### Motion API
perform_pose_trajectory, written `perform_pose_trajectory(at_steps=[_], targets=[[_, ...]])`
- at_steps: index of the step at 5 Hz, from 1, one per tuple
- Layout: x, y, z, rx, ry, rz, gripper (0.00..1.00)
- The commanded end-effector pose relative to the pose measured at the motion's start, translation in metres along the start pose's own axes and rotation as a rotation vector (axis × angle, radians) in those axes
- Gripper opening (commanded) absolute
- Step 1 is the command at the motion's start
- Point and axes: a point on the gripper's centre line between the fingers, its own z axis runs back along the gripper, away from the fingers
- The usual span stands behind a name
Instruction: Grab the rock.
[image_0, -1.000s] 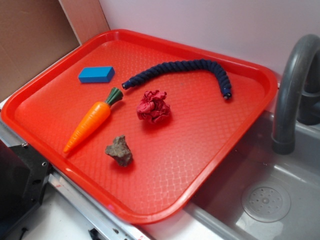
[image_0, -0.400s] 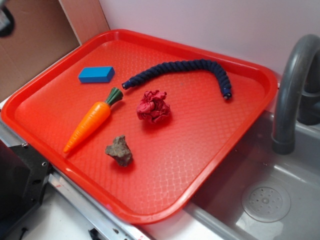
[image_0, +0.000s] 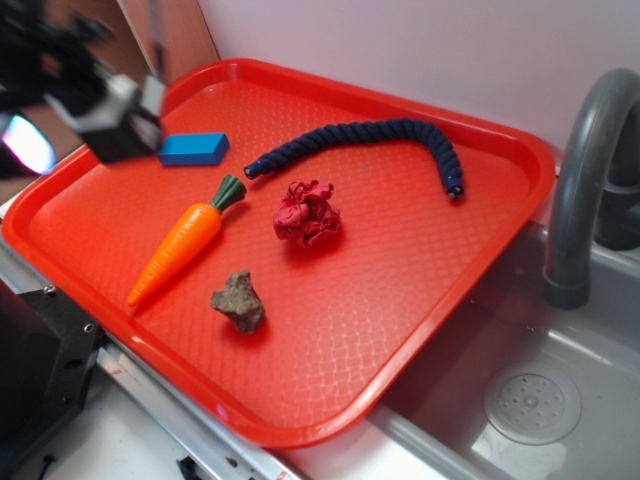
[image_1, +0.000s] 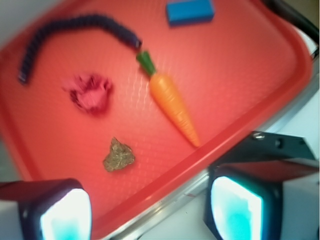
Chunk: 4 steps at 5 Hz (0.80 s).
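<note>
Your gripper (image_1: 150, 210) hangs spread wide, well apart from the rock (image_0: 238, 301). The rock lies on the red tray (image_0: 420, 300) near the carrot (image_0: 185, 245). No writing is readable anywhere.

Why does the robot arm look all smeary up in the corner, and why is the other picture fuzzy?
Exterior view: the end effector is motion-blurred, while the rock and tray look sharp. Wrist view: everything is soft, even the rock and carrot; the fingertips glow pale blue-white with glare.
</note>
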Motion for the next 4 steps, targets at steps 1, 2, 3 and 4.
perform_pose_trajectory(at_steps=[1,2,3,4], targets=[[0.011,-0.021,-0.048,0.010,-0.013,0.006,1.00],[0.015,-0.026,-0.077,0.035,0.018,-0.018,1.00],[0.017,-0.027,-0.095,0.049,0.039,-0.027,1.00],[0.015,-0.030,-0.112,0.077,0.072,-0.110,1.00]])
